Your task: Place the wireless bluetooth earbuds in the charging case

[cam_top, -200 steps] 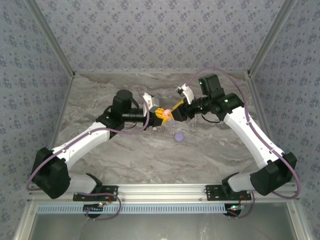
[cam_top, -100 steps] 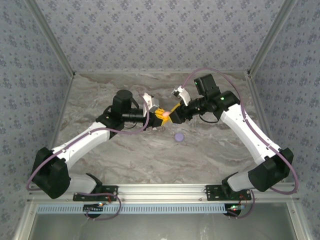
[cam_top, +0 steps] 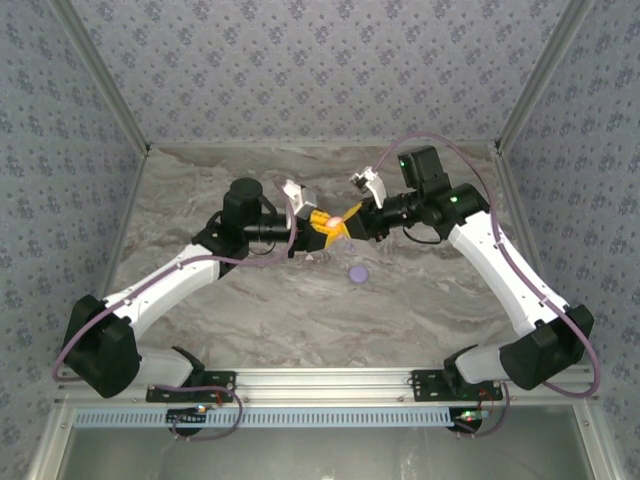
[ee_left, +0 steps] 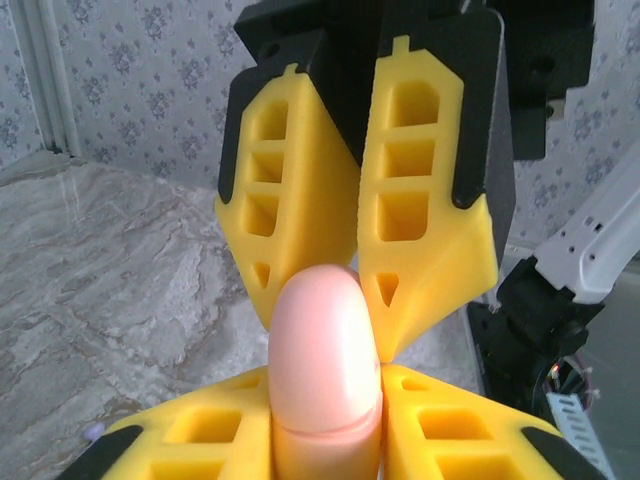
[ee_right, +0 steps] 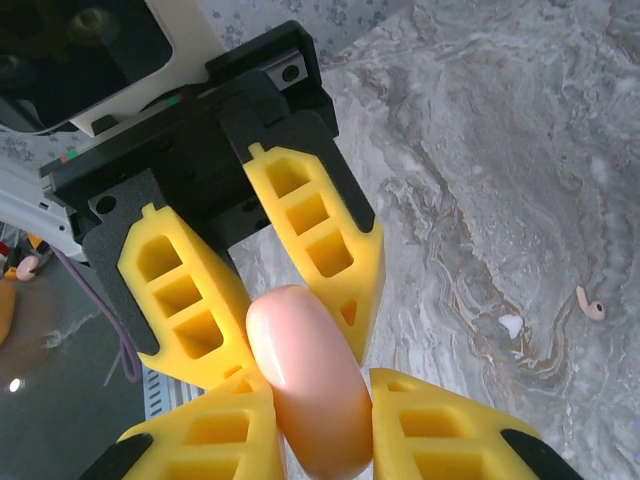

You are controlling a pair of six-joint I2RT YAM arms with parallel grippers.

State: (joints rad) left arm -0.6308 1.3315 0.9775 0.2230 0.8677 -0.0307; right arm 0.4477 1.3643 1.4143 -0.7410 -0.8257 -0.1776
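A salmon-pink charging case hangs above the middle of the table, gripped from both sides. My left gripper is shut on one end of the case. My right gripper is shut on the other end of the case. The opposing yellow fingers meet tip to tip around it. A pale pink-white earbud lies on the marble, with a small white bit near it. A tiny purple bit lies on the table in the left wrist view.
A purple disc rests on the marble table just in front of the joined grippers. Patterned walls close off the back and both sides. An aluminium rail runs along the near edge.
My right gripper's jaws have closed onto the pink case that the left gripper holds. Both arms stayed almost in place at mid-table.
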